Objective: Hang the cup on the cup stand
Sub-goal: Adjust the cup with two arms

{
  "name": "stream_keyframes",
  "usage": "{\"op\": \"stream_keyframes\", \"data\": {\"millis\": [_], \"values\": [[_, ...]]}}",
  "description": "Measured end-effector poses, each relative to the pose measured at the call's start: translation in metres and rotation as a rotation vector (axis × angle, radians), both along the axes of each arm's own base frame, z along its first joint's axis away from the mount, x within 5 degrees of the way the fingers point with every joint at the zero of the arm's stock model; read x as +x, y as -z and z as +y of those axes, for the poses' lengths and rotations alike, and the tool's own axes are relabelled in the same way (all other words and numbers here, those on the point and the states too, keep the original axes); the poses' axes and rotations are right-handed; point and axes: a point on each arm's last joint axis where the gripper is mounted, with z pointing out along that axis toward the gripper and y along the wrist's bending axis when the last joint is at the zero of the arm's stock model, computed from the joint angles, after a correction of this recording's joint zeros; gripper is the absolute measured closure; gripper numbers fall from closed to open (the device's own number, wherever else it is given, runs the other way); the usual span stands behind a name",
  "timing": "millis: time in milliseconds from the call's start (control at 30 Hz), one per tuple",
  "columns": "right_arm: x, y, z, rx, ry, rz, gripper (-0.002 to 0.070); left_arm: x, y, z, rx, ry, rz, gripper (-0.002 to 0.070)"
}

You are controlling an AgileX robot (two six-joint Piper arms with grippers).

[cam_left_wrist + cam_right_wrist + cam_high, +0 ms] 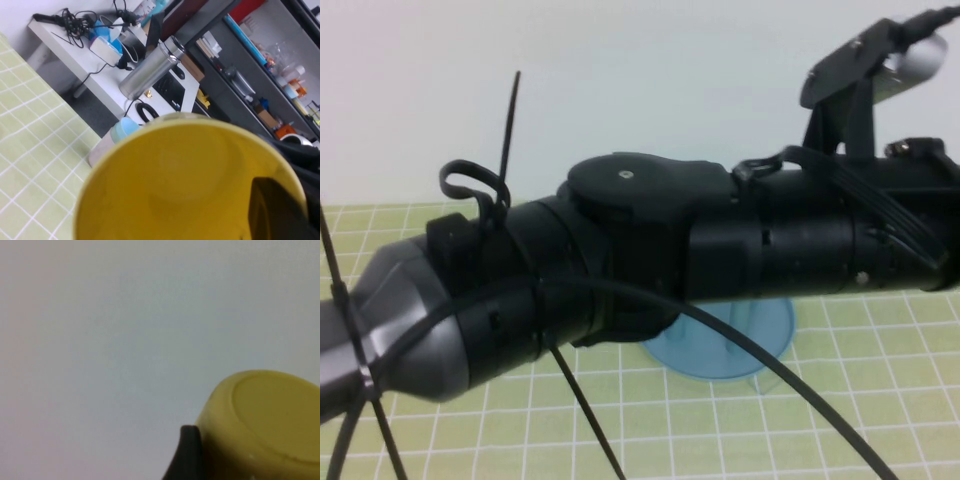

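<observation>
The yellow cup (180, 180) fills the left wrist view, mouth toward the camera. One dark finger (280, 210) of my left gripper (300, 200) is inside against its wall; the other finger is hidden. In the right wrist view the cup (270, 415) shows its flat bottom. One dark finger (187, 455) of my right gripper (260, 460) lies against its side; the other is out of view. The blue cup stand (720, 345) shows only part of its round base and peg stems below the arm. Neither gripper shows in the high view.
A black and grey arm (650, 250) crosses the high view from lower left to right, hiding part of the green grid mat (620, 420). A pale wall stands behind. Beyond the table's edge are a white bench with a steel flask (150, 67) and shelves.
</observation>
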Motion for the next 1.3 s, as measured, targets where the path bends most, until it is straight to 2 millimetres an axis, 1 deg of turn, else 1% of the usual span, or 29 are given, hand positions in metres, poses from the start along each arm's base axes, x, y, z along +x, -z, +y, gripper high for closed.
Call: {"op": "stream_keyframes", "data": {"millis": [133, 267, 467, 767, 867, 1067, 1300], "values": [[0.001, 0.000, 0.002, 0.001, -0.021, 0.006, 0.0074, -0.004, 0.000, -0.003, 0.007, -0.003, -0.013, 0.0667], [0.001, 0.000, 0.004, 0.017, -0.040, 0.011, 0.0023, -0.006, 0.001, -0.005, 0.005, 0.012, -0.011, 0.0667], [0.002, 0.000, 0.005, 0.044, -0.046, 0.022, 0.0004, -0.007, 0.002, -0.006, 0.006, 0.018, -0.010, 0.0667], [0.002, -0.002, 0.003, 0.044, -0.020, 0.019, 0.0004, -0.010, 0.002, -0.007, 0.013, 0.025, -0.060, 0.0667], [0.002, -0.005, 0.002, 0.046, -0.014, 0.011, 0.0006, -0.010, 0.000, -0.007, 0.015, 0.026, -0.107, 0.0667], [0.003, -0.008, 0.001, 0.027, -0.003, -0.001, 0.0056, -0.011, -0.001, -0.008, 0.018, 0.032, -0.161, 0.0667], [0.003, -0.009, 0.001, 0.009, 0.000, -0.011, 0.0074, -0.011, -0.001, -0.008, 0.019, 0.033, -0.188, 0.0664]]}}
